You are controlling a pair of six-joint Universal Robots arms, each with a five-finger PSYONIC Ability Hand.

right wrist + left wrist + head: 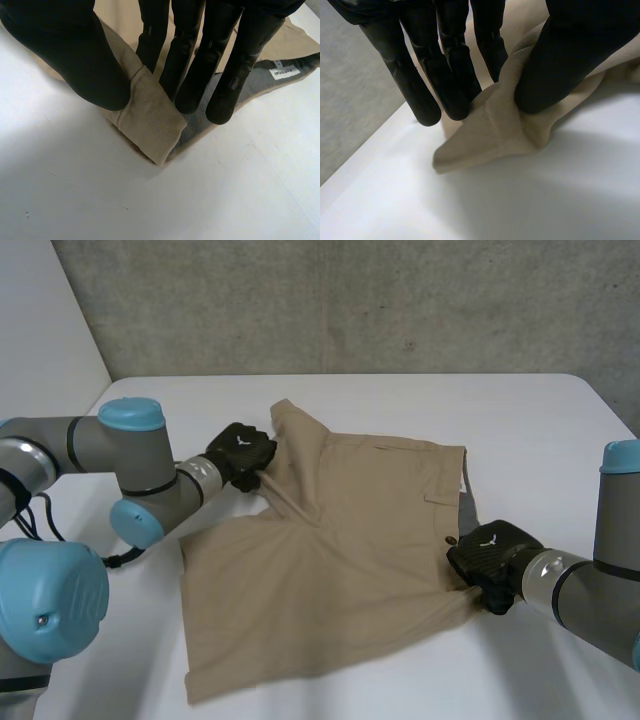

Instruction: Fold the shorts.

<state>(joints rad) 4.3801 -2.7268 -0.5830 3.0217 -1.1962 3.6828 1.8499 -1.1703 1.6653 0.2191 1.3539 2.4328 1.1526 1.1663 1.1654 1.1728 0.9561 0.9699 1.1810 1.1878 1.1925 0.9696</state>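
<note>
Tan shorts (330, 570) lie spread on the white table (520, 420), waistband to the right, with the near leg reaching the table's front. My left hand (243, 455) is at the far leg's hem, where its thumb and fingers (452, 75) pinch a bunched corner of the cloth (495, 135). My right hand (490, 555) sits at the waistband's near corner. There its thumb and fingers (200, 75) pinch the tan waistband edge (150, 120), with the grey lining (260, 85) and a white label (284, 73) showing beside it.
A grey concrete wall (400, 300) stands behind the table. Bare table surface lies to the right of the shorts (560, 440) and along the near edge (400, 690). My left arm's joints (130, 470) lie over the table's left side.
</note>
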